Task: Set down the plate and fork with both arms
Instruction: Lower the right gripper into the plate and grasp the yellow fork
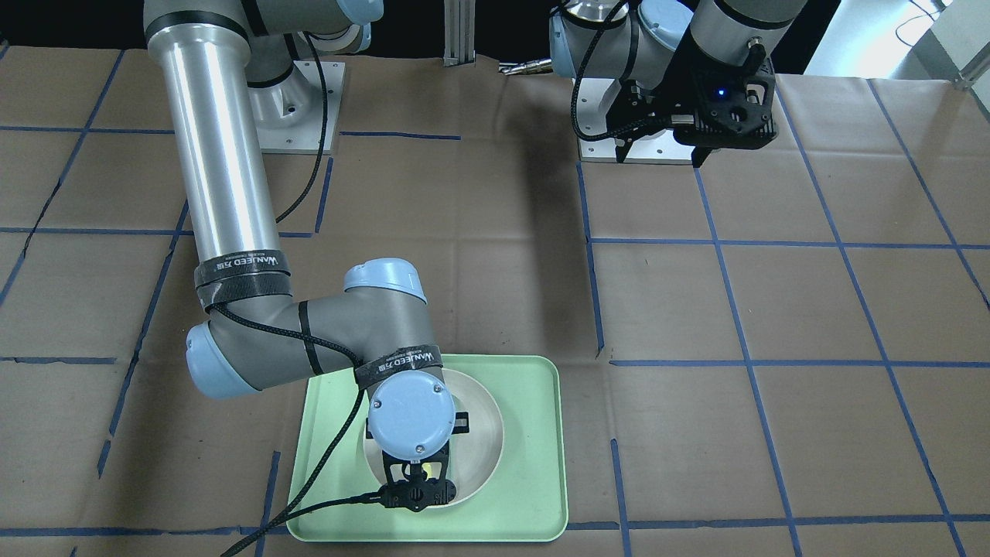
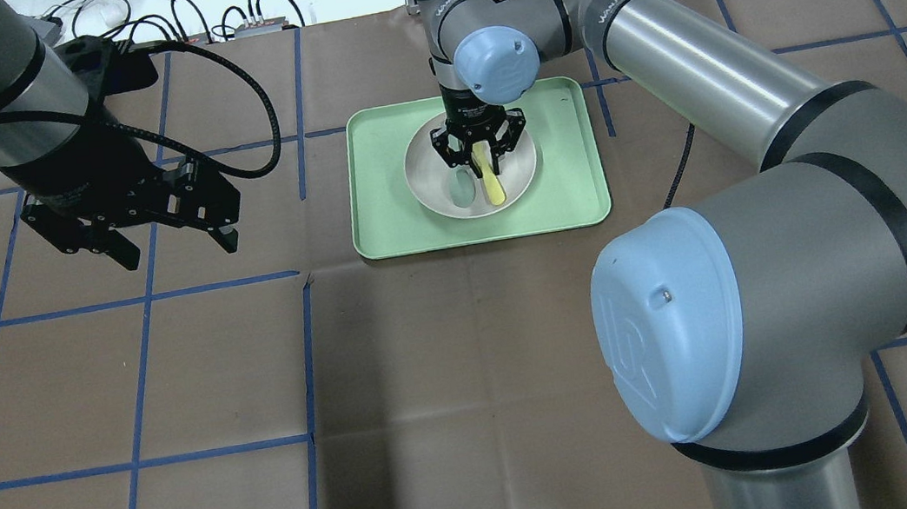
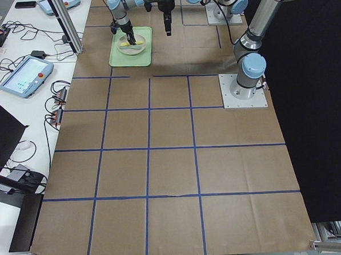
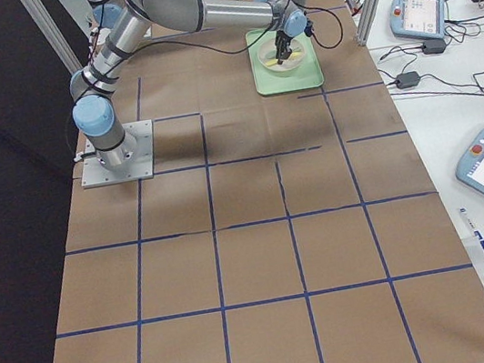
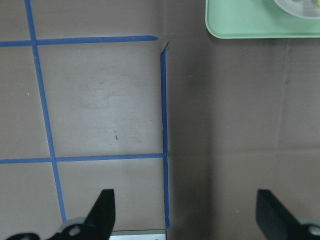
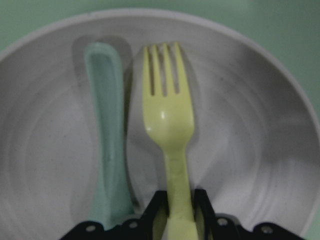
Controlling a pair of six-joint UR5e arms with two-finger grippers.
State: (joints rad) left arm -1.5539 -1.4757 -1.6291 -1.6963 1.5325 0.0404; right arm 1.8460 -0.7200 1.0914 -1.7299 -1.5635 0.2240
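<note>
Brown table [image 2: 435,379] with the mint tray [image 2: 572,186] on it, off-white plate [image 2: 427,172] in the tray's middle. Left gripper [image 2: 180,254] hangs spread wide, well apart from the tray. Right gripper [image 2: 483,161] is pinching the handle of the yellow fork [image 2: 493,186], which is in the plate just beside a green spoon [image 2: 460,190]

A: Finish of fork [image 6: 167,125] and spoon [image 6: 111,150]?
B: Both smooth plastic, faint sheen. Plate [image 6: 250,165]: matt, finely speckled, faint concentric rings.
A: Tray [image 2: 570,178]?
B: Smooth matt plastic.
A: Table cover [image 2: 452,377]?
B: Matt brown paper, creased, marked with blue tape [image 2: 139,463]. Right arm's tube [image 1: 216,139]: bare polished metal, glossy; joint caps [image 1: 410,422]: smooth plastic
</note>
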